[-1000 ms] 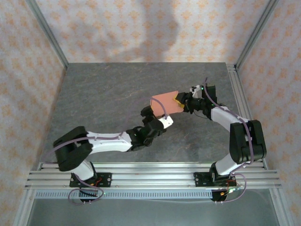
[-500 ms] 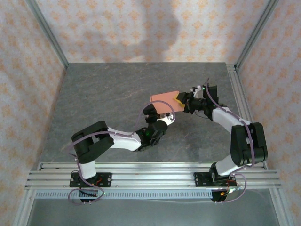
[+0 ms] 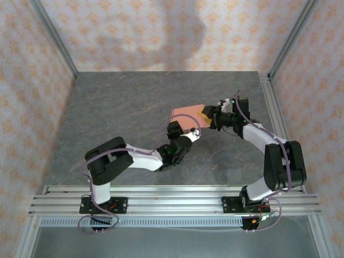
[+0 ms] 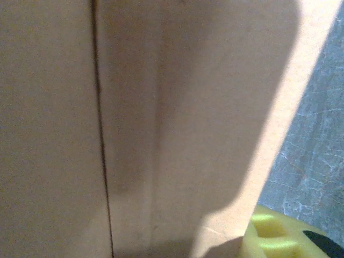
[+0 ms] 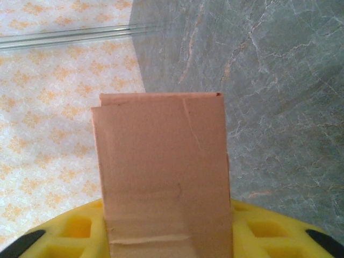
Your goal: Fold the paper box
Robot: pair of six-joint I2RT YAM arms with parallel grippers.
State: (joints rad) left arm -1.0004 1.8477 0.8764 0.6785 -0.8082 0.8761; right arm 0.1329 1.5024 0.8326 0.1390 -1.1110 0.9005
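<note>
One box: salmon-orange flat rectangular thin-card paper box (image 3: pixel 187 115), held mid-table, right of centre.
Right gripper (image 3: pixel 206 114): clamped on box's right edge with yellow pads (image 5: pixel 75 228).
Left gripper (image 3: pixel 174 128): sat at near-left corner; grip not discernible.
Handling: judged light, bendy, easily creased; best taken by edges near folds.

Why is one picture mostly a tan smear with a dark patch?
Left wrist: the paper box sits so near the lens that it blurs, with a broad shadow across it. Right wrist: the box is sharp and evenly lit. Top external: a soft shadow lies on the back wall.
</note>
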